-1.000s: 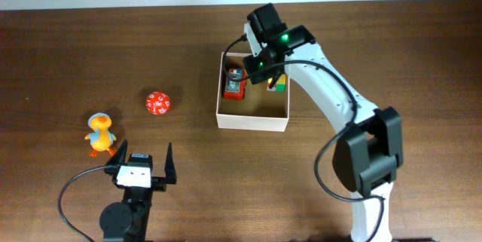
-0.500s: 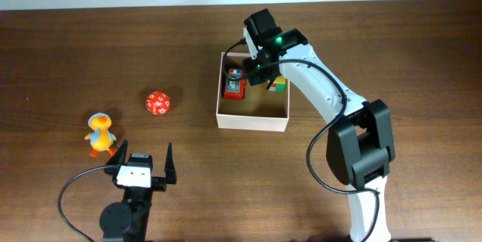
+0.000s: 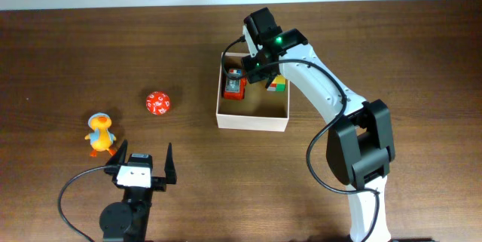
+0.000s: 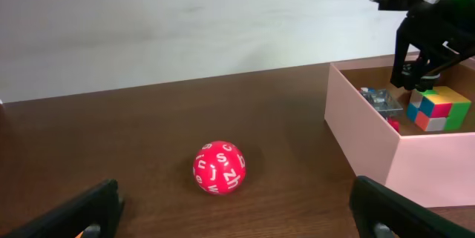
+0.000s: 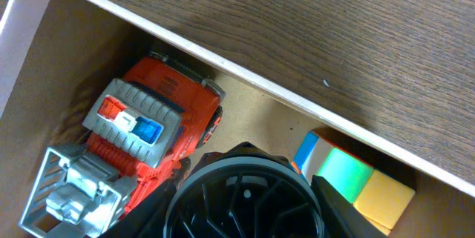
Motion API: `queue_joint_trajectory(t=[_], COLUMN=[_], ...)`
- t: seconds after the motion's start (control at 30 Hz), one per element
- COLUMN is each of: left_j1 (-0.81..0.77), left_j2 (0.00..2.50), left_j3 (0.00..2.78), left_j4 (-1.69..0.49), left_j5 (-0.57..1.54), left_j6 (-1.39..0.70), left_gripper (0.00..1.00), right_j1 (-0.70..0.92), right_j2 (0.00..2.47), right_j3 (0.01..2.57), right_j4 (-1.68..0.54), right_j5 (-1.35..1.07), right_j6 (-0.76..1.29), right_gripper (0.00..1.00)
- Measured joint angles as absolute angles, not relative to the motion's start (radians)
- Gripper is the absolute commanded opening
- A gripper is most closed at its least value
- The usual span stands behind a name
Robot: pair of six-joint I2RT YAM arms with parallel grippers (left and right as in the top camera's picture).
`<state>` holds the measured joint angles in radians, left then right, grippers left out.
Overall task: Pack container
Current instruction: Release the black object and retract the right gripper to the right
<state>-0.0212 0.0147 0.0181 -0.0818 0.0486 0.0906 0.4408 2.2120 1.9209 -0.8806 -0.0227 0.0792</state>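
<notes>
Cream card walls mark the container (image 3: 252, 120), sitting right of centre on the table (image 3: 75, 46). The right gripper (image 3: 257, 70) hangs over its far half, above a red toy truck (image 3: 234, 85) and a coloured cube (image 3: 278, 84). A black round shape (image 5: 245, 193) blocks the wrist view, so I cannot tell how its fingers stand. The left gripper (image 3: 141, 157) rests near the front edge, fingers spread wide, empty.

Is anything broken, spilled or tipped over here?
No, nothing looks wrong. The red truck and colourful cube sit neatly inside the container, and the red ball and duck are on the table outside it.
</notes>
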Motion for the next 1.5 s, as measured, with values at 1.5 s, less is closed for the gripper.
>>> queue_joint_trajectory(t=[1.5], left_j1=[-0.021], left_j2=[0.015], left_j3=[0.018], left_j4=[-0.082], left_j5=[0.049], left_j6=[0.091], left_gripper=[0.99], right_j1=[0.432], right_j2=[2.258], right_j3=[2.396], right_j4=[-1.341], right_j5=[-0.009], right_j6=[0.129], right_gripper=[0.66])
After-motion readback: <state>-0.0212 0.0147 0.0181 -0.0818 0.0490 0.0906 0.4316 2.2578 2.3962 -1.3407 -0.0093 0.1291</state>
